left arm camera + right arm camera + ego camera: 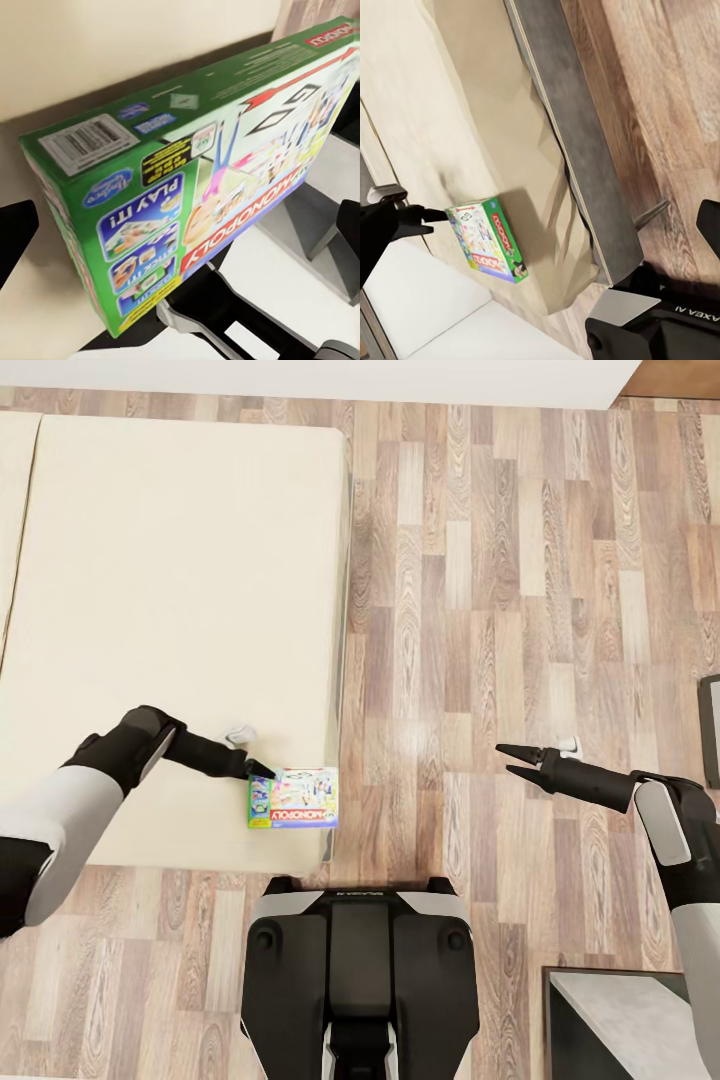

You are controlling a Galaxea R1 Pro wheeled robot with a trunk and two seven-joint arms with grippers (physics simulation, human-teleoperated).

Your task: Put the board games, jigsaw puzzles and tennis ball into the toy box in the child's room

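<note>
One board game, a green Monopoly box (293,798), lies flat on the cream bed (170,580) at its near right corner. My left gripper (262,770) is at the box's left end. In the left wrist view the box (202,172) lies close up between two dark fingers (15,232) that stand wide apart, so the gripper is open. The right wrist view shows the box (487,240) on the bed (472,97) with the left gripper (424,217) touching its corner. Over the wood floor to the right my right gripper (505,758) hangs open and holds nothing.
The bed's dark side rail (577,142) borders the plank floor (520,610). A dark-framed, pale-topped piece of furniture (620,1010) stands at the near right, and a dark object (710,730) at the right edge. My base (355,970) is just before the bed corner.
</note>
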